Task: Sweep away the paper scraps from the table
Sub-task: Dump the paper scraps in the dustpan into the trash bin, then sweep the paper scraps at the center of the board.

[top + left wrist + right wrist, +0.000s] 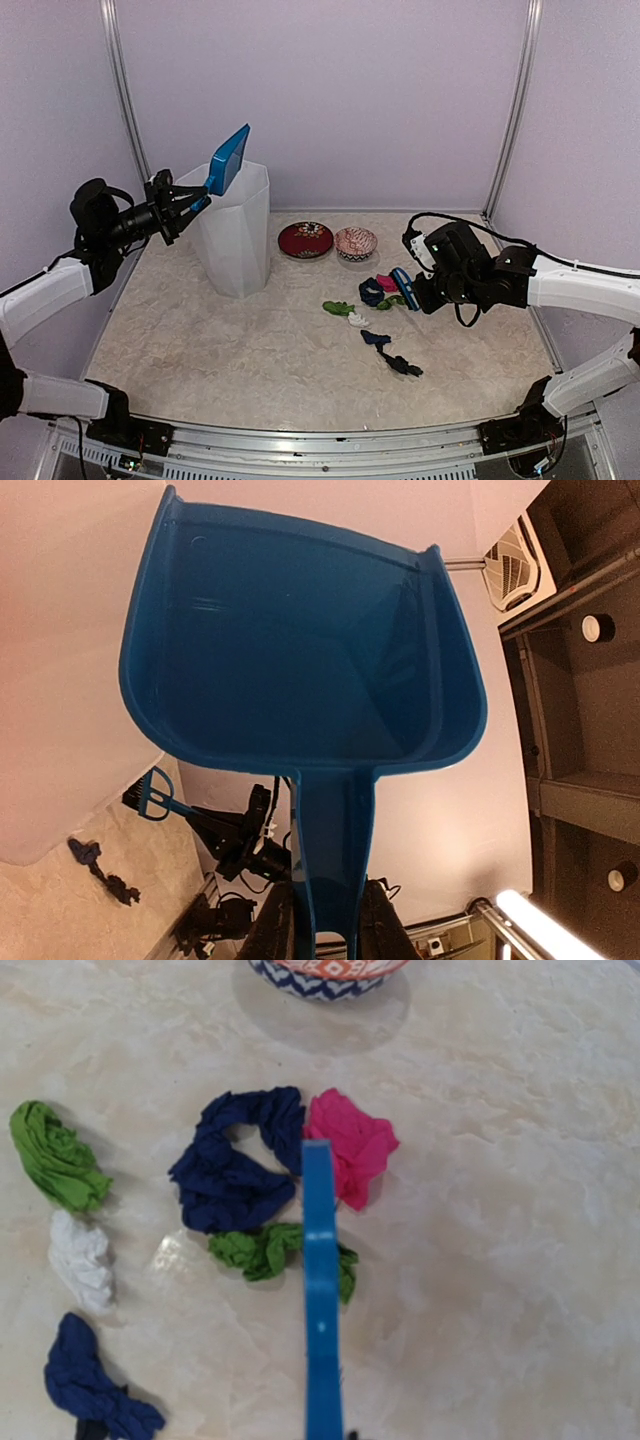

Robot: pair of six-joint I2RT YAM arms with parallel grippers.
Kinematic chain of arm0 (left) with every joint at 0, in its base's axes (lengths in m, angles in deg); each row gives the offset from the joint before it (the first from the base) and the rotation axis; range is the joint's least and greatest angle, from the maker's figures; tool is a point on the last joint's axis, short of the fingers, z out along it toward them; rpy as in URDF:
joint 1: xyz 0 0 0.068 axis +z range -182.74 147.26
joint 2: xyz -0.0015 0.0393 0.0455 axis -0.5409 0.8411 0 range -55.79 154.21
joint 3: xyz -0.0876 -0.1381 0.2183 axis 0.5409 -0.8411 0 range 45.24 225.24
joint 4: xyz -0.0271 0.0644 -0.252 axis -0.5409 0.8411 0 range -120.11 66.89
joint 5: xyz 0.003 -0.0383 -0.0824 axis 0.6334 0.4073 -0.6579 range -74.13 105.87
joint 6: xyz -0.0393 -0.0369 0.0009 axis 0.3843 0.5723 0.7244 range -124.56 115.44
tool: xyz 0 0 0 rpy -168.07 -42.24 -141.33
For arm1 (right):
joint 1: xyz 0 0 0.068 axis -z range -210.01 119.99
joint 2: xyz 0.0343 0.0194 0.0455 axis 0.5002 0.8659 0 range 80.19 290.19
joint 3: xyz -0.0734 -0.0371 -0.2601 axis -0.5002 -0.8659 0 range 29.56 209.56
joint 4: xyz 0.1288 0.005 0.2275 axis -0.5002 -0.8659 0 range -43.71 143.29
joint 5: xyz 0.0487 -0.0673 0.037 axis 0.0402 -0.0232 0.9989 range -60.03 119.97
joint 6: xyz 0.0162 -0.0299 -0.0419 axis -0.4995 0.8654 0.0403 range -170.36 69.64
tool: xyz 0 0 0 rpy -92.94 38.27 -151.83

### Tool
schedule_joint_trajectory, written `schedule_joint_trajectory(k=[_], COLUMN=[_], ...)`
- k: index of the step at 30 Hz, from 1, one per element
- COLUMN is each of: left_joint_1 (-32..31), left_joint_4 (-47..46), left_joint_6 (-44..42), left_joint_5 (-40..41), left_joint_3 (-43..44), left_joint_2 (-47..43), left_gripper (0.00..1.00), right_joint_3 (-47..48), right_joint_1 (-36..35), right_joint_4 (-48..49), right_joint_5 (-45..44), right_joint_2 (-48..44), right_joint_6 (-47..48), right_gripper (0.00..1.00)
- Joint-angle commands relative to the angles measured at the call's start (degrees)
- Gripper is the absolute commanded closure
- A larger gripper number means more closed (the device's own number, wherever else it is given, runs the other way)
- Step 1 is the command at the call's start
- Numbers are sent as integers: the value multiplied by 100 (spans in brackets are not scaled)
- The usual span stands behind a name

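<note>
Paper scraps (235,1165) loose on the table (250,340), right of centre, near a patterned bowl (356,243). Over them, right gripper (420,292) pinching a blue brush (320,1290). Far left, left gripper (198,205) clamping a blue dustpan (300,650) by its handle, raised above a white bin (238,235).

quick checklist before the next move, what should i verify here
1. dustpan held by left gripper: ok, shut on its handle.
2. dustpan emptied: ok, its tray looks bare.
3. brush in right gripper: ok, held low by the scraps.
4. paper scraps off the table: not ok, several lie around the brush.
5. dustpan down at the scraps: not ok, it is raised over the white bin.
</note>
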State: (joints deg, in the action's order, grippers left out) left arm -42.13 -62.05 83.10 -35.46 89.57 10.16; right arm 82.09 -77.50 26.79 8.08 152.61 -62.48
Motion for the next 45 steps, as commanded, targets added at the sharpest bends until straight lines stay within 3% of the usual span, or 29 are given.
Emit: schedule_joint_trajectory(k=[1, 4, 7, 14, 20, 27, 30, 35, 41, 45], left_joint_1=[48, 47, 46, 47, 44, -98, -357, -1410, -2672, -3304], left_joint_4=[-1747, -1675, -959, 847, 2875, 4612, 5388, 6402, 7005, 7234], left_joint_6=[1242, 1179, 651, -1017, -2749, -4357, -5112, -5956, -6345, -6418], left_joint_5=[-77, -70, -72, -69, 366, 976, 1640, 3210, 4885, 6081], left_joint_3=[-239, -167, 69, 815, 1551, 2141, 2472, 2926, 3073, 3059], left_joint_2=[188, 163, 39, -188, -464, -694, -733, -725, -620, -543], left_gripper=[100, 100, 100, 100, 100, 100, 100, 100, 100, 100], right_joint_3=[3, -10, -21, 83, 269, 319, 316, 247, 144, 339], right_joint_1=[47, 53, 50, 59, 129, 510, 694, 952, 1092, 1092], right_joint_4=[82, 80, 47, -13, 14, 330, 577, 1161, 2031, 2116], right_joint_5=[-27, -45, -91, -367, -549, -1087, -1155, -1158, -659, -165], right_joint_2=[-17, -30, -80, -272, -322, -103, 134, 678, 1355, 1857], right_joint_6=[-79, -85, -86, 42, 267, 924, 1224, 1871, 2907, 3232], right_gripper=[100, 100, 100, 100, 100, 100, 100, 100, 100, 100])
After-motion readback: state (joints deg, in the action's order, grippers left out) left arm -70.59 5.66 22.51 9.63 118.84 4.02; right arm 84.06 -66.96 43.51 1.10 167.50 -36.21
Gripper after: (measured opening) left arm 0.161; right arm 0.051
